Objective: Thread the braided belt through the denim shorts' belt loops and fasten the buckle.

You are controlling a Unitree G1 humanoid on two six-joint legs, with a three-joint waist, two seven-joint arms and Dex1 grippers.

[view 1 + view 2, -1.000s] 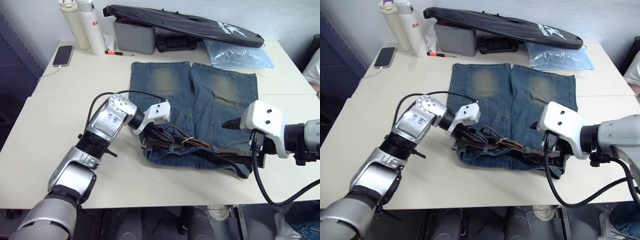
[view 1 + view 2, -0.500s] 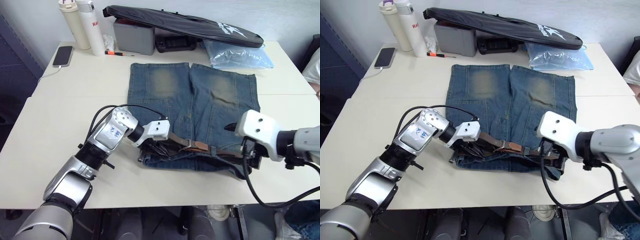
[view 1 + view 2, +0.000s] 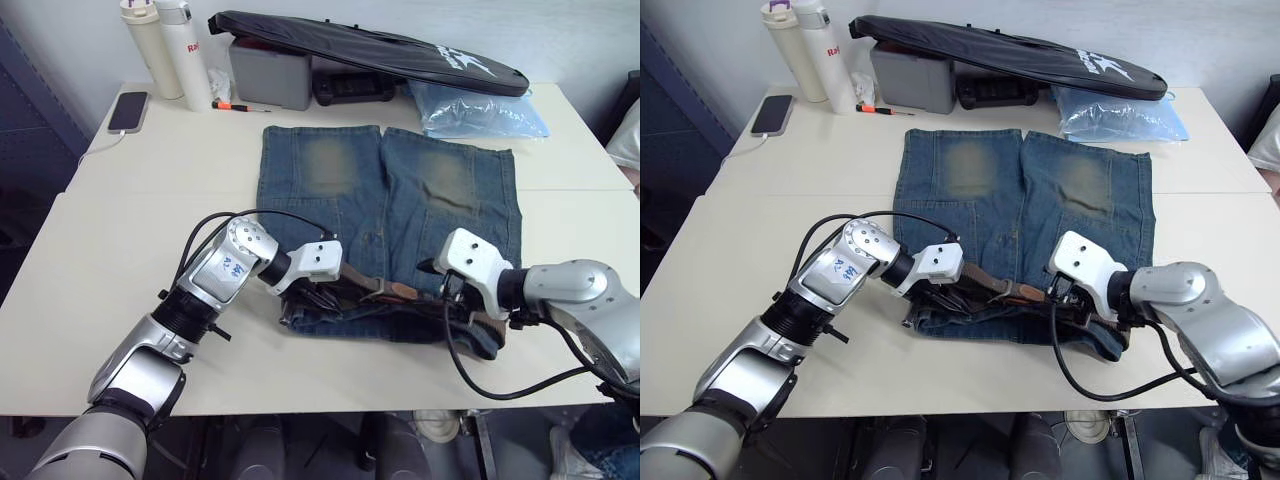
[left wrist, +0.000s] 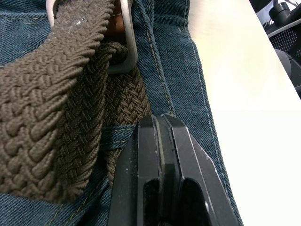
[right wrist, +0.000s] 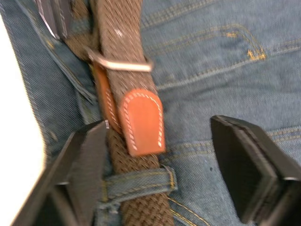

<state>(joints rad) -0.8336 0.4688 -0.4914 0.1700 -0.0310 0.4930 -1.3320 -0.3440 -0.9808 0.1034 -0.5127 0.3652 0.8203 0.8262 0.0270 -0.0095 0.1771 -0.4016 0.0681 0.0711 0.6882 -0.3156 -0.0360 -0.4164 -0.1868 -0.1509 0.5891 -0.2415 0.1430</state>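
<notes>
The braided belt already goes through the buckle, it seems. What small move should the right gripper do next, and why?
Probably lower the open right gripper and close it on the belt's tan leather tip. That tip has passed through the silver buckle and lies loose on the denim shorts, between the spread fingers. The left gripper is shut beside the braided belt at the other end of the waistband.

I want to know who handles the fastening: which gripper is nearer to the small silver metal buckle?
Left. The left gripper, its fingers shut, sits right beside the silver metal buckle; the right gripper is farther along the belt.
</notes>
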